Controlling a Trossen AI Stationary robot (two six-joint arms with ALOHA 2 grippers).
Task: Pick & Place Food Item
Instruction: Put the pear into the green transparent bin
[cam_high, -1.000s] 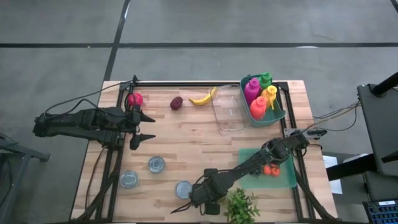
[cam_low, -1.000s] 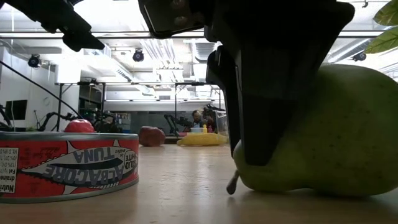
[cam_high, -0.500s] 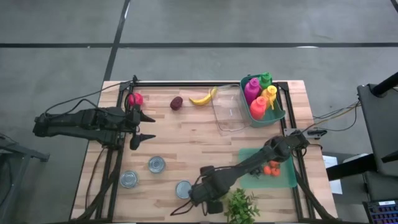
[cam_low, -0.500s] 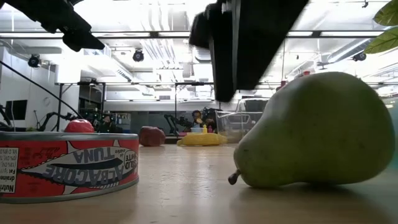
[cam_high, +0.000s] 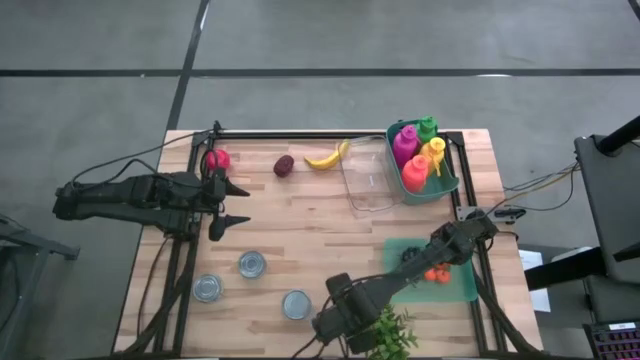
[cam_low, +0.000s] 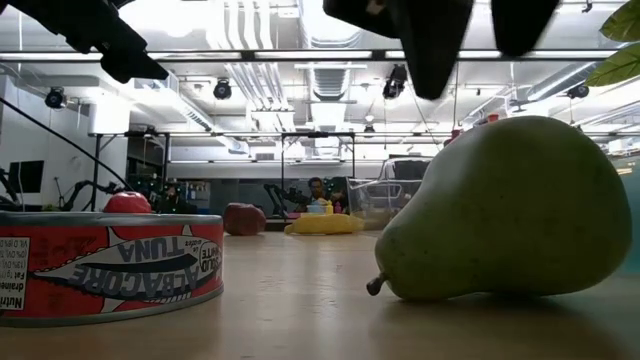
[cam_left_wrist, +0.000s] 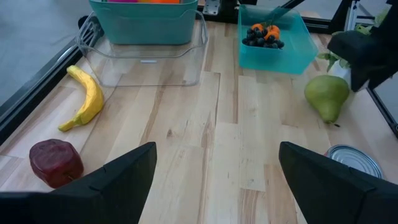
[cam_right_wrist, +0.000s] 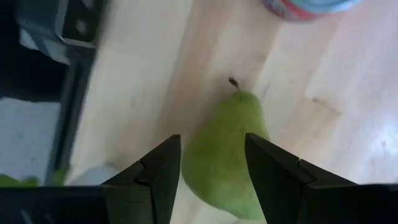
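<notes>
While the right tool (cam_right_wrist: 208, 171) hovers with fingers apart, green pear (cam_right_wrist: 227, 152) lying on worktop (cam_left_wrist: 236, 149) directly beneath, untouched

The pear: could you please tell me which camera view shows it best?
The low view: the pear lies large, whole and unobstructed on the table. The left wrist view shows it small and distant, the right wrist view partly behind that arm's jaws, and in the high view the right arm hides it.

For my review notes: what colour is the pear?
Green; the pear shows best in the low view.
</notes>
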